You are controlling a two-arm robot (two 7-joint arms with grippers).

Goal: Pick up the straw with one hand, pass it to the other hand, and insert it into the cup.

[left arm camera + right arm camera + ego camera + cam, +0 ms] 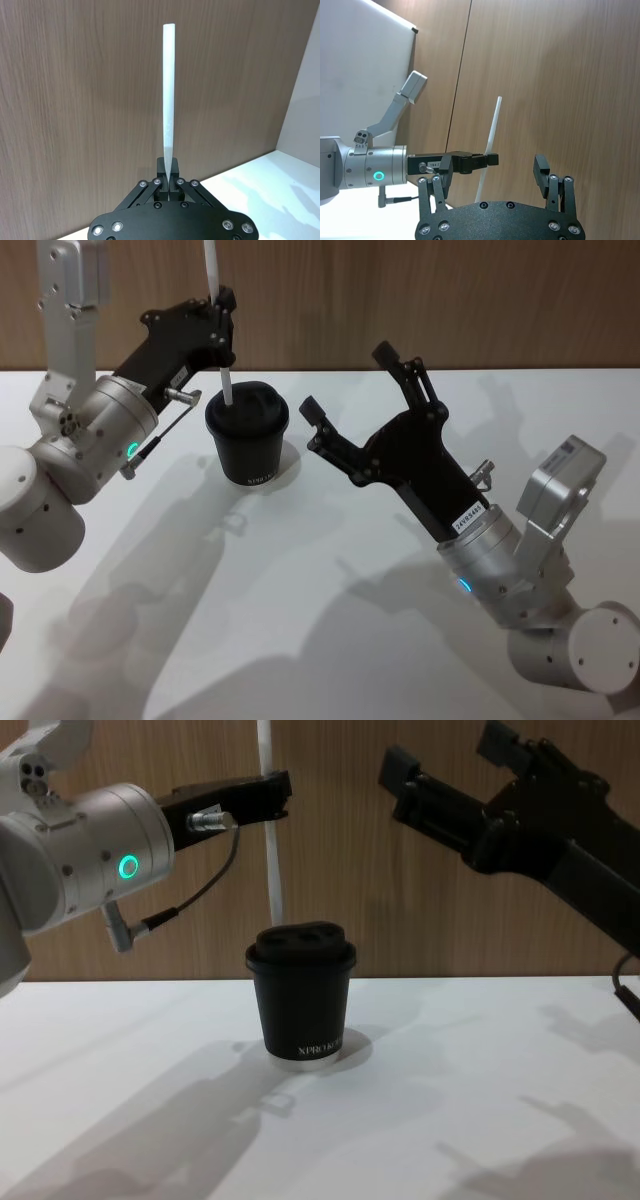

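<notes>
Wood panelling backs the white worktop (330, 640); upper left, the left claw (224, 302) pinches the light, stiff, slippery straw (226, 380) mid-length over the cup (247, 435), while the right claw (350, 380) gapes empty.

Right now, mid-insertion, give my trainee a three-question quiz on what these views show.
1. True or false: the left gripper has its fingers shut on the straw.
2. The right gripper is: A) holding the cup, B) open beside the cup, C) gripping the straw.
3. Fill in: the straw's lower end is at the cup's ____.

Key: 1 true. 2 B; it is open, right of the cup. 3 lid.
</notes>
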